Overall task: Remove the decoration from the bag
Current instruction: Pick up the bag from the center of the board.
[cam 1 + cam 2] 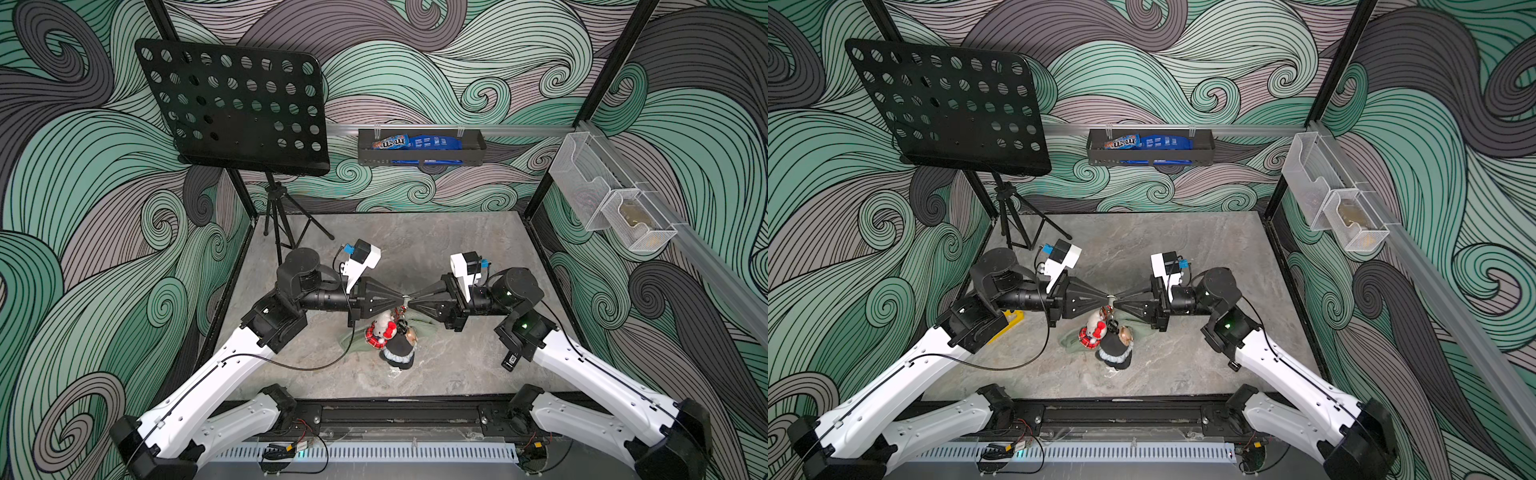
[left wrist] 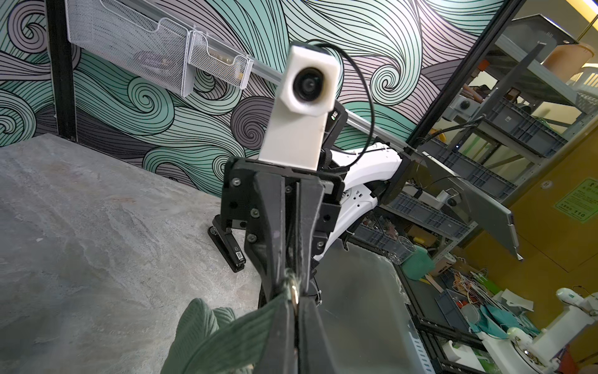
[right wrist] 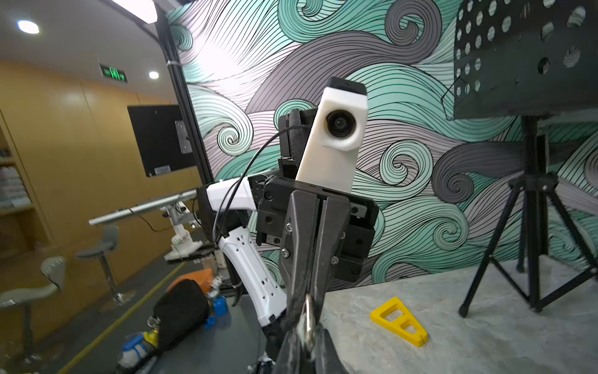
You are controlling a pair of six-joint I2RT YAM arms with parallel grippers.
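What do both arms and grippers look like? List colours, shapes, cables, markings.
Both the left arm and right arm have white links with black joints. The left gripper and right gripper are black, with tapering pointed jaws. Each carries a white wrist camera. A black cable loops off the left arm; a green light glows on the right.

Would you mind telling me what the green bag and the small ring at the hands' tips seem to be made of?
The bag looks like soft matte sage-green fabric: fine corduroy-like ribs and loose folds. The ring looks like polished silvery metal: it glints and holds a thin rigid curve; plated or solid, I cannot tell.
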